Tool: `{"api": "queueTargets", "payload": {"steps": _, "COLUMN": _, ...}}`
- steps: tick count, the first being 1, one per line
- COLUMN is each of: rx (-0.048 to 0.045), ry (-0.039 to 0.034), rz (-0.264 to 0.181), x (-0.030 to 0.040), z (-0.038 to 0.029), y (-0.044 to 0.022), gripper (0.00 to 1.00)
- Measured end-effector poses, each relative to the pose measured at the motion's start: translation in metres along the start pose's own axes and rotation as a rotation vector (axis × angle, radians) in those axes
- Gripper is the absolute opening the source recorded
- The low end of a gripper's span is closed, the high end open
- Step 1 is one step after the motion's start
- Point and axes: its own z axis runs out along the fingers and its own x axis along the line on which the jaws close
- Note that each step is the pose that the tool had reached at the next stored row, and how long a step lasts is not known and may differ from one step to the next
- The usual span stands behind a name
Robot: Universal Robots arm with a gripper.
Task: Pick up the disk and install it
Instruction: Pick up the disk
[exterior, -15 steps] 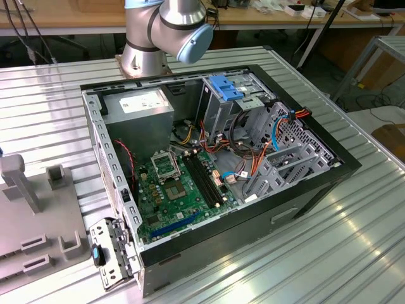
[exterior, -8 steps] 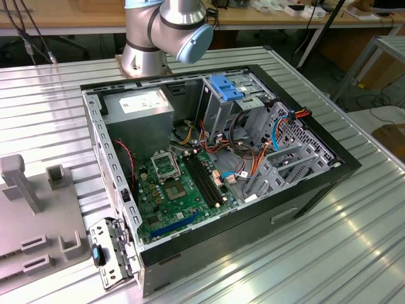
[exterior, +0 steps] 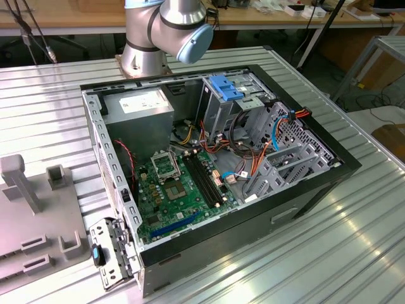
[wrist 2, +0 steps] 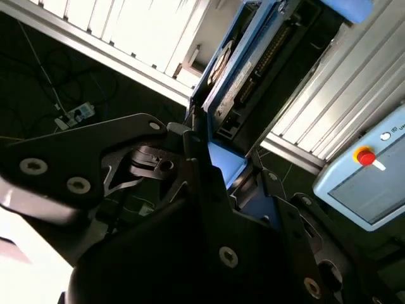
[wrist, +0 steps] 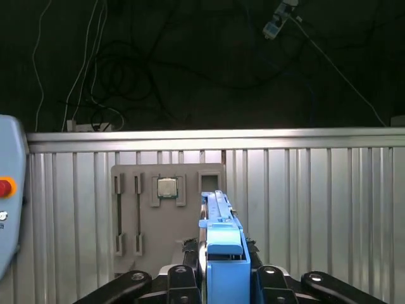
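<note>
- One step reads as done. The disk point(wrist: 221, 253) is lifted and the jaws are clenched on it, a black linkage plate bearing on each flank.
- The disk stands edge-on between the jaws and projects well beyond their tips. In the second wrist view the disk point(wrist 2: 243, 76) shows one long side with a dark connector strip.
- Judged outstanding: the install. The disk is carried in the air, well apart from the ribbed surface point(wrist: 316, 209) that lies beyond the jaws.
- The open computer case point(exterior: 253, 221) lies on its side on that surface in the exterior view. Its metal drive cage point(exterior: 218, 114), with a blue plastic bracket point(exterior: 226, 87) on top, looks like the likely seat.
- How close the jaws are to the case cannot be told.
- Disk materials: light-blue moulded plastic rails, smooth and stepped, around a thin flat metal body.
- Jaw materials: matt black plates, flat, with bright round screw heads.
- The surface is pale extruded metal, evenly grooved and reflective.
- A grey fixture plate point(wrist: 168, 215) lies beyond the jaws. It is matt, with slotted pockets, and one pocket holds a square processor chip point(wrist: 167, 188).
- Inside the case are a green motherboard point(exterior: 180, 190), a grey power-supply box point(exterior: 140, 109) and loose coloured wiring point(exterior: 253, 152).
- A pale blue pendant point(wrist 2: 367, 171) with a red button sits to one side of the jaws.
</note>
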Motion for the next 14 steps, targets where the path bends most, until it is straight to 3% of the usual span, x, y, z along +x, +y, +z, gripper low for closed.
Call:
{"api": "queueTargets", "payload": {"steps": 3, "rx": 0.0002, "ry": -0.0001, "rz": 0.0, "x": -0.0002, "z": -0.0189, "y": -0.0001, "gripper": 0.37}}
{"api": "queueTargets", "payload": {"steps": 6, "rx": 0.0001, "ry": 0.0, "rz": 0.0, "x": -0.0005, "z": -0.0449, "y": -0.0003, "gripper": 0.37}}
{"api": "queueTargets", "payload": {"steps": 8, "rx": 0.0001, "ry": -0.0001, "rz": 0.0, "x": -0.0006, "z": -0.0543, "y": -0.0003, "gripper": 0.37}}
{"api": "queueTargets", "payload": {"steps": 9, "rx": 0.0002, "ry": -0.0001, "rz": 0.0, "x": -0.0007, "z": -0.0642, "y": -0.0003, "gripper": 0.37}}
{"api": "queueTargets", "payload": {"steps": 10, "rx": 0.0001, "ry": -0.0001, "rz": 0.0, "x": -0.0007, "z": -0.0681, "y": -0.0004, "gripper": 0.37}}
{"api": "queueTargets", "payload": {"steps": 14, "rx": 0.0, "ry": -0.0007, "rz": 0.0, "x": -0.0007, "z": -0.0683, "y": -0.0004, "gripper": 0.37}}
